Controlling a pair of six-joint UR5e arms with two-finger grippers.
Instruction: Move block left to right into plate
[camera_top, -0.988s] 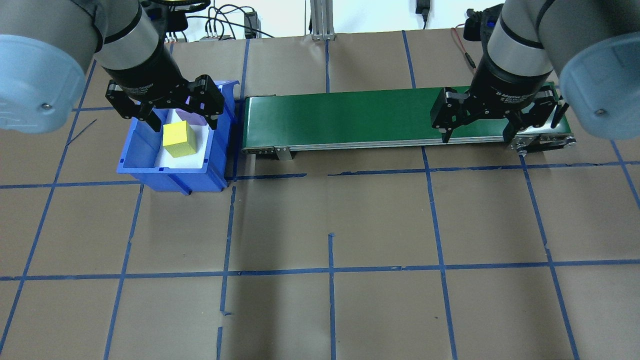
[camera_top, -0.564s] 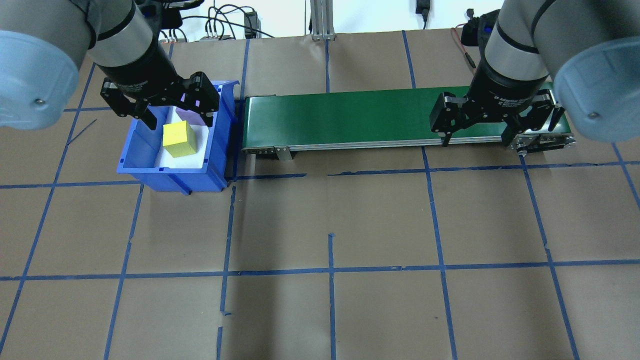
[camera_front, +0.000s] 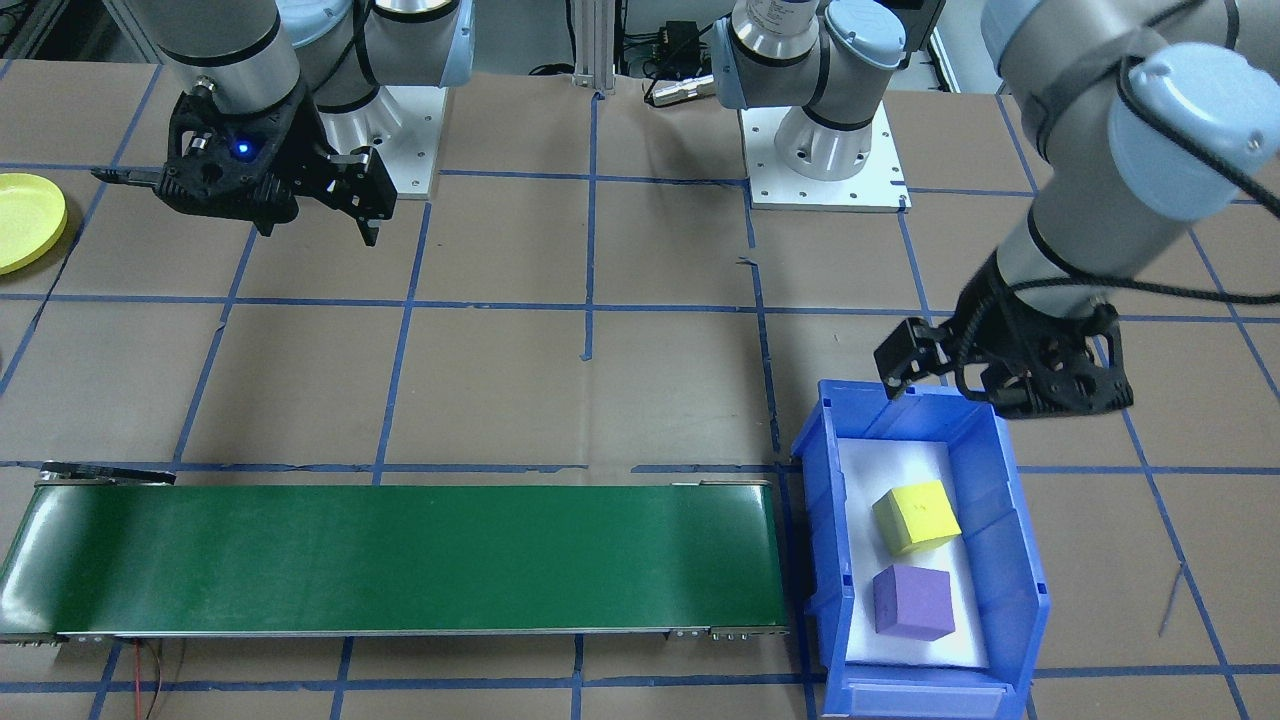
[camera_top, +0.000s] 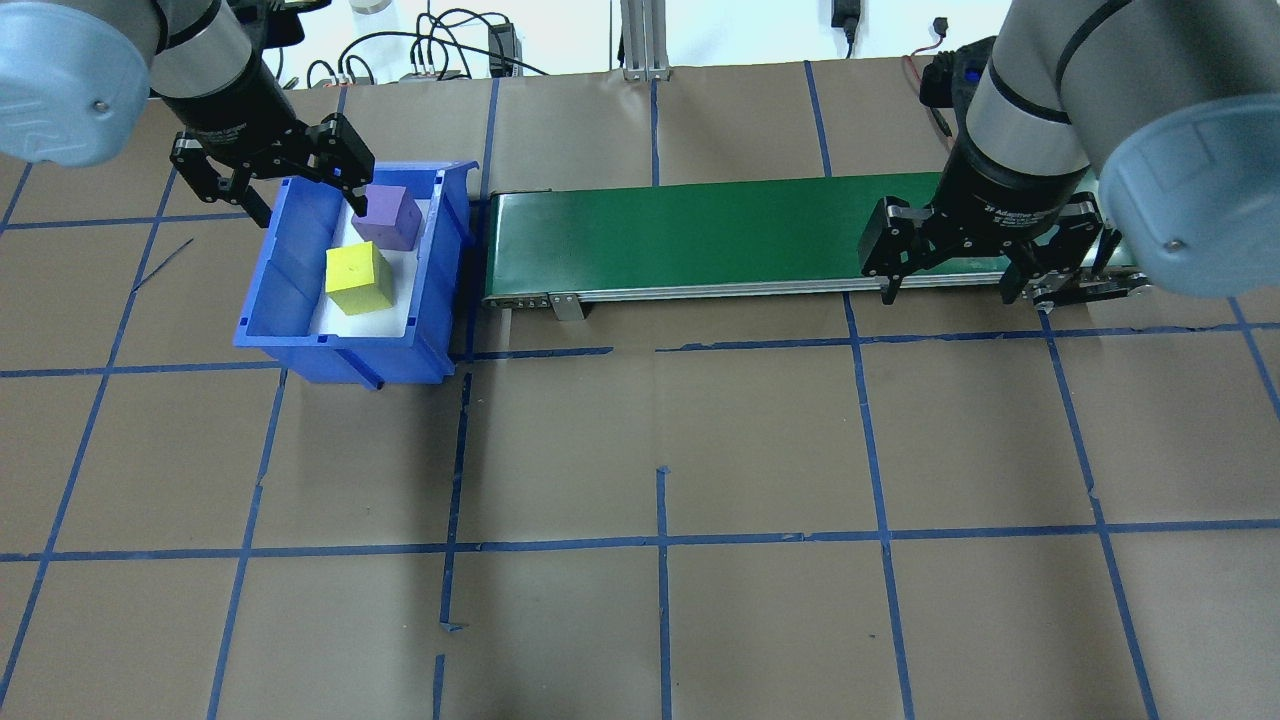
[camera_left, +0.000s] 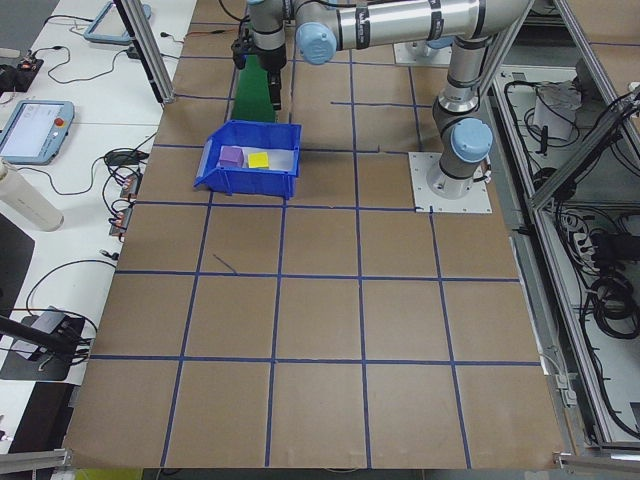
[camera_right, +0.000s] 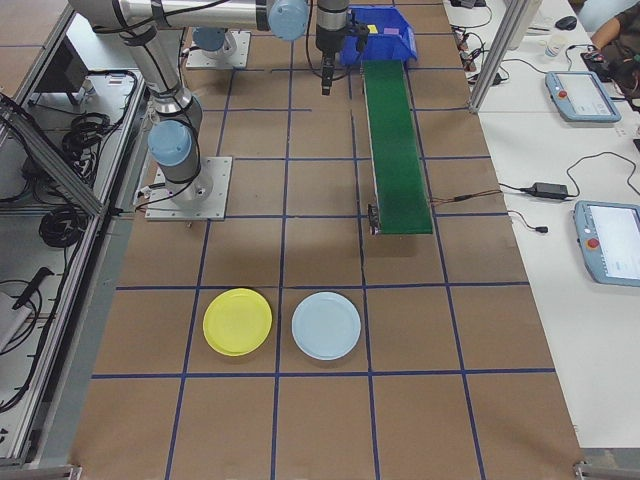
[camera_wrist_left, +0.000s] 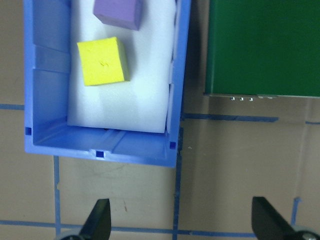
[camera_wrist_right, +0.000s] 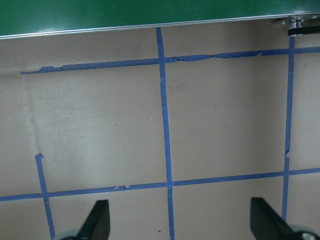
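Observation:
Two foam blocks lie in the blue bin (camera_top: 340, 350): a yellow block (camera_top: 358, 278) (camera_front: 917, 516) (camera_wrist_left: 102, 61) and a purple block (camera_top: 388, 217) (camera_front: 911, 601) (camera_wrist_left: 117, 11). My left gripper (camera_top: 307, 205) (camera_front: 990, 395) hangs open and empty above the bin's robot-side end, clear of both blocks. My right gripper (camera_top: 946, 295) (camera_front: 318, 232) is open and empty over bare table, on the robot's side of the conveyor's right end. The yellow plate (camera_right: 237, 321) (camera_front: 25, 220) lies on the table far to the robot's right.
A green conveyor belt (camera_top: 680, 235) (camera_front: 400, 555) runs from the bin toward the robot's right. A pale blue plate (camera_right: 326, 325) lies beside the yellow one. Blue tape lines grid the brown table.
My left gripper has drawn up and to the left in the overhead view, off the bin's middle, uncovering the purple block. The right gripper has shifted slightly. Both blocks stay put.

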